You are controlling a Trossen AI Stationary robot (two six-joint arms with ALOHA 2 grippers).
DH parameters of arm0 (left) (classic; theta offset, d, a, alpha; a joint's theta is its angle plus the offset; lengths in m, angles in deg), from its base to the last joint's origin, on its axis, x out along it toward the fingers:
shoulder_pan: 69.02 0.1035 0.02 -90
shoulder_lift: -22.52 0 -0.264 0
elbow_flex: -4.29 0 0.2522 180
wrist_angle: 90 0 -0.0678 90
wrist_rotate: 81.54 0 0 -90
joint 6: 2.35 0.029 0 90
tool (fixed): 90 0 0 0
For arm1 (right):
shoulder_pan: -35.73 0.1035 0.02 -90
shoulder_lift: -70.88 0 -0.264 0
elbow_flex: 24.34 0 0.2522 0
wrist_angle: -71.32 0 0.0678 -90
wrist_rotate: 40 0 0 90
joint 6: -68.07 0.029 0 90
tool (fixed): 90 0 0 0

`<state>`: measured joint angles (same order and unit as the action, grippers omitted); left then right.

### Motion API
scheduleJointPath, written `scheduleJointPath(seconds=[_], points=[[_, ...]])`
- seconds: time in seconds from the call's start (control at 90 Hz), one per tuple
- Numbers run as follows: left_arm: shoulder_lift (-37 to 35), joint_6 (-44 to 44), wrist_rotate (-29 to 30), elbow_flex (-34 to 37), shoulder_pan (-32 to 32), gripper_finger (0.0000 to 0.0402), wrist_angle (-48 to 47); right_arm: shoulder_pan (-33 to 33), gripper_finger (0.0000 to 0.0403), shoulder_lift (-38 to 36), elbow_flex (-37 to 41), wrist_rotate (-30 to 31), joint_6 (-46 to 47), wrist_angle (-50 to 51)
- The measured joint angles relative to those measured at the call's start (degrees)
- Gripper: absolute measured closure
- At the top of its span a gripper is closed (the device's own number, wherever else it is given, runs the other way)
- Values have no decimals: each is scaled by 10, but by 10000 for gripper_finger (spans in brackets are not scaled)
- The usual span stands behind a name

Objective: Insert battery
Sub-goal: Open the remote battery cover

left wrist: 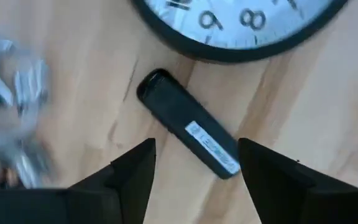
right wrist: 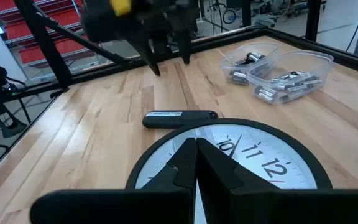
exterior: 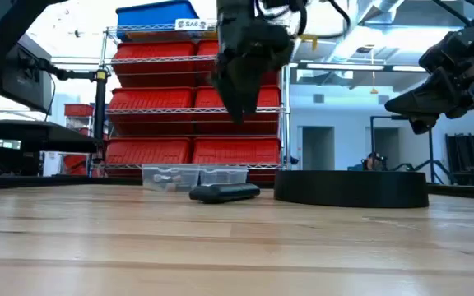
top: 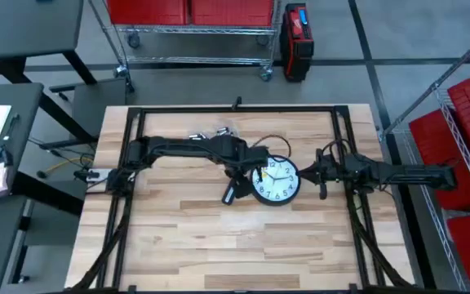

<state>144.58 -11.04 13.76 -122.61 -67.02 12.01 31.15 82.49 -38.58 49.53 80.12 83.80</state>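
A round black-rimmed wall clock (top: 276, 181) lies face up in the middle of the table. Beside its left rim lies a slim black remote-like device (top: 231, 193) with a white label (left wrist: 211, 148), flat on the wood. My left gripper (left wrist: 194, 146) hangs open above that device, fingers pointing down, well clear of the table (exterior: 239, 111). My right gripper (right wrist: 196, 146) is shut and hovers over the clock's right rim (exterior: 410, 115). Batteries (right wrist: 278, 87) lie in two clear tubs (top: 209, 133) near the far edge.
The two clear tubs (exterior: 192, 175) stand behind the black device, toward the far edge. The black frame rails (top: 129, 163) run along the table's sides and far edge. Bare wood (top: 235, 245) spreads across the near half.
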Motion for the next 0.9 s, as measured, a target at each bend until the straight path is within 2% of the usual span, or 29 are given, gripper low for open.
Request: scheduleJointPath(seconds=[0.256,0.356,0.511,0.689,0.9], points=[[-1,239,-18,102,-1,194,114,0,403,0,0,0,0,0],[-1,297,-42,138,2,194,166,0,403,0,0,0,0,0],[-1,360,-49,195,2,194,261,0,403,0,0,0,0,0],[-2,358,-54,205,14,195,270,0,403,0,0,0,0,0],[-3,206,-60,203,48,195,228,0,403,0,0,0,0,0]])
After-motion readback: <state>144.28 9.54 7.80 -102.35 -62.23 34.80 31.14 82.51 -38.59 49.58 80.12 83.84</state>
